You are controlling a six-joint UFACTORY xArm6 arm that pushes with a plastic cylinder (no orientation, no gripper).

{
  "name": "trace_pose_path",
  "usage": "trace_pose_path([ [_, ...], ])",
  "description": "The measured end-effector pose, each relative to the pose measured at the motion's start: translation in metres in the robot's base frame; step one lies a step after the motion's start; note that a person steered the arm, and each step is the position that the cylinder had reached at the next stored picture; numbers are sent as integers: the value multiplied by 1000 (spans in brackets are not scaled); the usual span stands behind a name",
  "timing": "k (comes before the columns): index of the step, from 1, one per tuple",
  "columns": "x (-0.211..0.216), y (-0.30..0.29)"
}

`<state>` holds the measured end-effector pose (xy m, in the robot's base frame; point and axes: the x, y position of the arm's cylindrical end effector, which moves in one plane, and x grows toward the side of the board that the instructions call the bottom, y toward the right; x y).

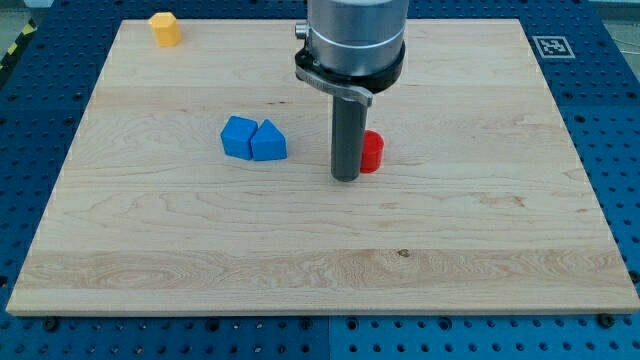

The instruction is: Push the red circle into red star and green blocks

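Note:
The red circle (372, 152) sits near the middle of the wooden board (320, 260). My tip (346, 178) stands right against the circle's left side, and the rod hides part of it. No red star and no green blocks show in this view; the arm's wide body covers the board's top middle.
Two blue blocks (253, 139) lie touching each other to the left of my tip. A yellow block (165, 28) sits at the board's top left corner. A black-and-white marker tag (552, 46) lies off the board's top right corner.

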<state>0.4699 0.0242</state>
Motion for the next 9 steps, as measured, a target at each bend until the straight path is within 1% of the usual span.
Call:
trace_pose_path([
  [2, 18, 24],
  [3, -2, 37],
  [5, -57, 35],
  [6, -73, 32],
  [8, -60, 22],
  [9, -68, 5],
])
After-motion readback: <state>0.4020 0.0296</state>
